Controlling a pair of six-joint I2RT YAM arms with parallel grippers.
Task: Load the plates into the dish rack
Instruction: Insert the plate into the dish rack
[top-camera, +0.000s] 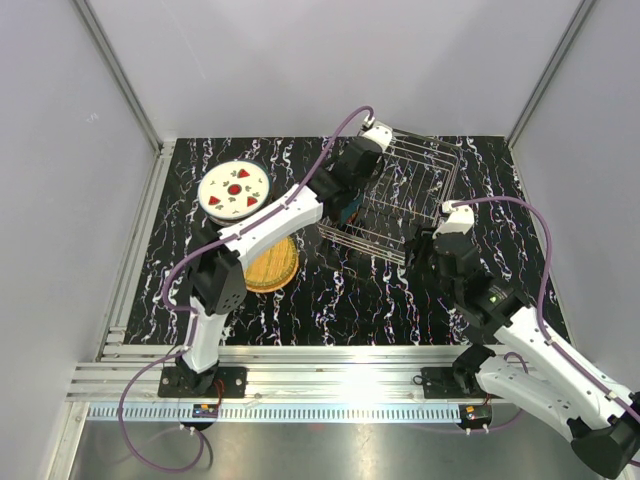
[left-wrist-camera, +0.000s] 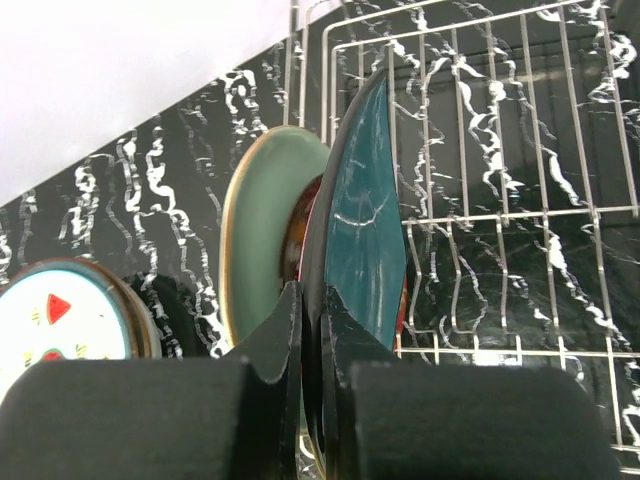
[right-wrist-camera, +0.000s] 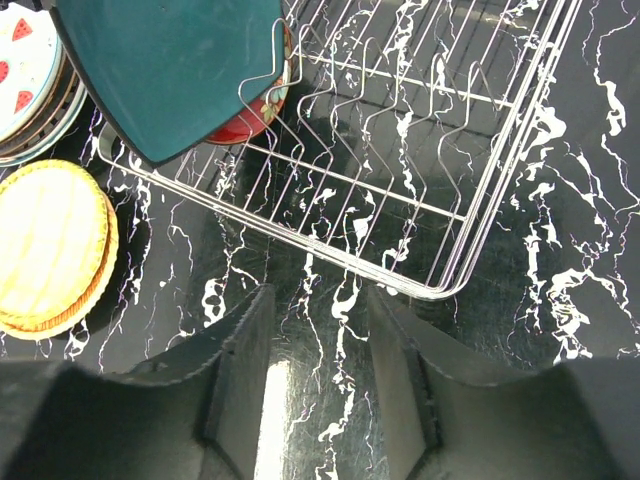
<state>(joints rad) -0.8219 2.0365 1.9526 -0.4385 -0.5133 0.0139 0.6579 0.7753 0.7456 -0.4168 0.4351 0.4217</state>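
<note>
Bright, even light falls from overhead; the aluminium rail (top-camera: 320, 385) glares white in the top view. The glossy worktop (right-wrist-camera: 590, 230) mirrors a pale streak between the fingers of the right end effector (right-wrist-camera: 318, 330). The left end effector (left-wrist-camera: 312, 320) looms dark and soft-focused, and the dark teal plate (left-wrist-camera: 365, 230) carries a faint sheen.

You are looking at a black tabletop (top-camera: 330, 300) veined with white marbling, filling the middle of the top view. Plain pale grey walls (top-camera: 330, 60) close it in at the back and on both sides, joined by aluminium posts (top-camera: 117, 70) in the upper corners. Slotted aluminium rails (top-camera: 330, 380) run along the bottom, catching bright light.
</note>
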